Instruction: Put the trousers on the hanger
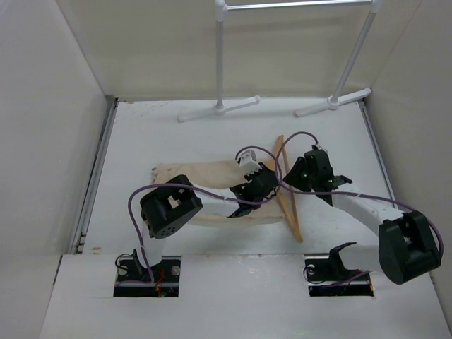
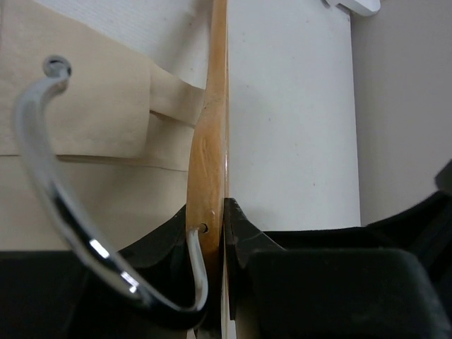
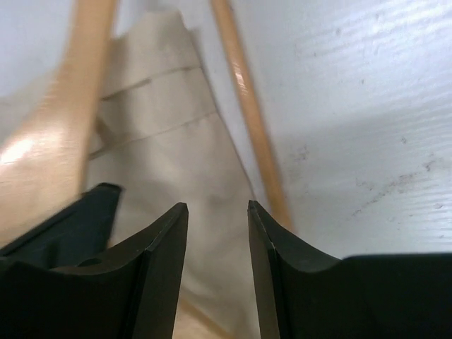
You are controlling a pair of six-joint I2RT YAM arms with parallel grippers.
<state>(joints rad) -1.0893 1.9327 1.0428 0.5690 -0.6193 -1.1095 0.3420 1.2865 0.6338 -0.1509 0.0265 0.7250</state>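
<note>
The beige trousers lie folded and wrinkled on the white table, left of centre. The wooden hanger stands on edge at their right end. My left gripper is shut on the hanger's top. In the left wrist view the wood is clamped between the jaws beside the metal hook, with the trousers behind. My right gripper is open and empty just right of the hanger. In the right wrist view its gripper hovers over the trousers, between the hanger's shoulder and crossbar.
A white metal clothes rack stands at the back, its feet on the table's far edge. White walls close in the table on the left, right and back. The left arm's purple cable loops over the trousers.
</note>
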